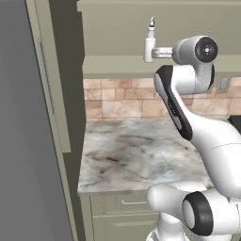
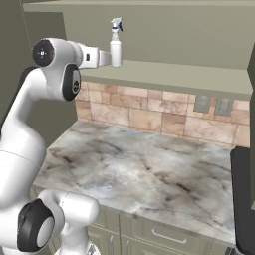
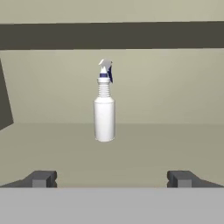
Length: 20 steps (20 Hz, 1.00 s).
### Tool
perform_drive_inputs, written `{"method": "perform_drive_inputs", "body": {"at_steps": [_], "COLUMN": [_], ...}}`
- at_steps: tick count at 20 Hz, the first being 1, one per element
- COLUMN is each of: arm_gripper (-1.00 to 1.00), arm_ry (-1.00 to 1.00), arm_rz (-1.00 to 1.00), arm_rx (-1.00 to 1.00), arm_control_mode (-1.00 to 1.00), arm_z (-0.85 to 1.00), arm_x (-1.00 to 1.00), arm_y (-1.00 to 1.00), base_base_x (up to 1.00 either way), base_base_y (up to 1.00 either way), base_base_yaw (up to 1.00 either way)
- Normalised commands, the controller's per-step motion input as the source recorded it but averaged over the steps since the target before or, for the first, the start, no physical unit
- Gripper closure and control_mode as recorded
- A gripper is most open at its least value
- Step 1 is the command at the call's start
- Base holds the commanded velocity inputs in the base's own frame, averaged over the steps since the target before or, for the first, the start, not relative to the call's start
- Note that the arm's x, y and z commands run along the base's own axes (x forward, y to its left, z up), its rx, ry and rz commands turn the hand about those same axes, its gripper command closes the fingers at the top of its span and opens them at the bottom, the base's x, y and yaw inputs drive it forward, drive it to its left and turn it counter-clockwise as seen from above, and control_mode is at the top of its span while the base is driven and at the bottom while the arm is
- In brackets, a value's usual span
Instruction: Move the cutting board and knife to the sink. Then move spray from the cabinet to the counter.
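A simulated kitchen corner. A white robot arm reaches up and forward, its gripper [image 3: 112, 178] raised to the level of an open sage-green wall cabinet [image 2: 189, 74]. On the cabinet's plain shelf stands the spray [image 3: 104, 114] — a slim white bottle, upright, with a white-and-blue trigger nozzle on top. In the hand view the bottle sits straight ahead, centred between the two dark fingertips [image 3: 41, 178], which stand wide apart with nothing between them; the jaws are released and grasp nothing. From the base views the hand looks very close to the bottle, possibly just short of it, though the angle makes the gap hard to judge. Below the cabinet runs a tan stone-tile backsplash [image 2: 149, 112], and beneath that the pale grey marble counter [image 2: 144, 174] with dark brown veining — sage-green drawers [image 2: 164, 236] under its front edge.
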Motion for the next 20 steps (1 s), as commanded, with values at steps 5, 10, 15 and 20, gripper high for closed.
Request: {"method": "perform_drive_inputs", "body": {"at_steps": [5, 10, 15, 20], "arm_gripper": [-1.00, -1.00, -1.00, -1.00], "arm_ry": [0.00, 0.01, 0.00, 0.02], "arm_rz": [0.00, 0.00, 0.00, 0.00], "arm_rx": [0.00, 0.00, 0.00, 0.00], "arm_control_mode": [-1.00, -1.00, -1.00, -1.00], "arm_z": [0.00, -0.02, -0.04, -0.08], "arm_x": [0.21, 0.23, 0.25, 0.27], "arm_y": [0.03, 0.03, 0.05, 0.02], "base_base_x": [0.00, 0.00, 0.00, 0.00], "base_base_y": [0.00, 0.00, 0.00, 0.00], "base_base_yaw": [0.00, 0.00, 0.00, 0.00]}}
